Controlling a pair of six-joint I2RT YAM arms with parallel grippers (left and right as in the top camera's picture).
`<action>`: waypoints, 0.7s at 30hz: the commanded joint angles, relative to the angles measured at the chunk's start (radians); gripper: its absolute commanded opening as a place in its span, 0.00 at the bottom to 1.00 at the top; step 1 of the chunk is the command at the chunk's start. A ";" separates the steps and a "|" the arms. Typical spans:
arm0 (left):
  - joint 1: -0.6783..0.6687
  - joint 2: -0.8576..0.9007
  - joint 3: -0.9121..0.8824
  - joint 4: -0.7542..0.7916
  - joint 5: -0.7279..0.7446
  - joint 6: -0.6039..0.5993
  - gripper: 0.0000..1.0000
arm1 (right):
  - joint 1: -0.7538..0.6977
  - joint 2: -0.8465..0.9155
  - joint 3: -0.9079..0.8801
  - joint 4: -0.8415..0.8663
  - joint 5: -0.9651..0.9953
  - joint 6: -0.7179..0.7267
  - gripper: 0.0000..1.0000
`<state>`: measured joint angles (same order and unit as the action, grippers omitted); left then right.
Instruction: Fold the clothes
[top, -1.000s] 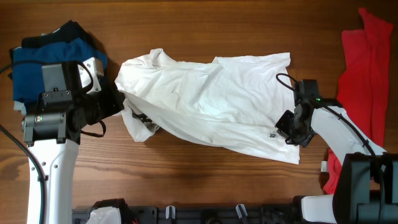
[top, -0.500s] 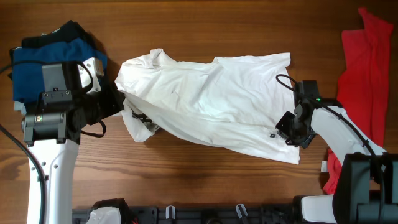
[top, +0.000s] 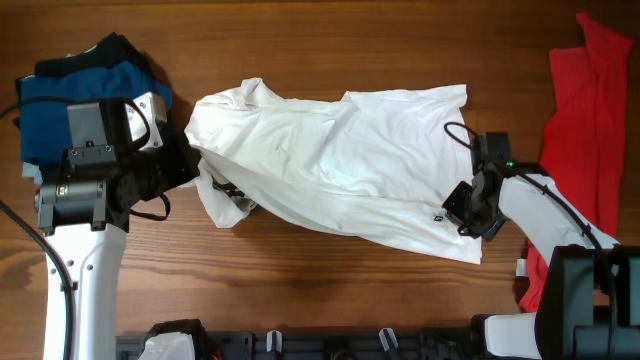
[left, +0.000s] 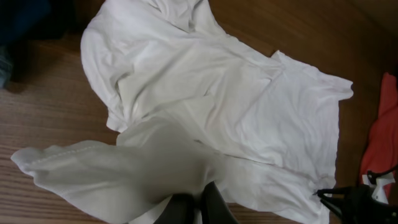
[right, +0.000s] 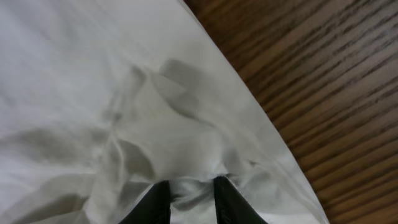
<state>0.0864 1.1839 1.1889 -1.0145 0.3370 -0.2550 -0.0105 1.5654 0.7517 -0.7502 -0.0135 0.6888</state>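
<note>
A large white T-shirt (top: 340, 160) lies crumpled across the middle of the wooden table, with a small black tag (top: 439, 216) near its right hem. My left gripper (top: 190, 165) is at its left end, and the left wrist view shows the fingers (left: 198, 208) shut on white fabric (left: 217, 106). My right gripper (top: 462, 215) is at the shirt's lower right edge; in the right wrist view its fingers (right: 189, 199) are part open around a bunch of the white cloth (right: 124, 93). A red T-shirt (top: 585, 130) lies at the far right.
Folded blue and black garments (top: 60, 100) are stacked at the back left, behind my left arm. The red shirt also shows at the right edge of the left wrist view (left: 385, 137). Bare wooden table (top: 330, 290) runs along the front.
My right gripper has shifted very slightly left at the shirt's hem. Nothing else has visibly moved.
</note>
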 joint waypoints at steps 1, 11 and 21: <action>0.005 0.000 0.007 0.000 -0.006 0.017 0.04 | -0.003 -0.010 -0.041 0.026 0.020 0.024 0.24; 0.005 0.000 0.007 0.000 -0.006 0.017 0.04 | -0.003 -0.010 -0.039 0.016 0.020 0.025 0.11; 0.005 0.000 0.007 0.000 -0.006 0.017 0.04 | -0.003 -0.034 0.000 -0.038 0.020 0.025 0.07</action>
<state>0.0864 1.1839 1.1889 -1.0172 0.3370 -0.2550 -0.0105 1.5478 0.7364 -0.7597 -0.0029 0.7071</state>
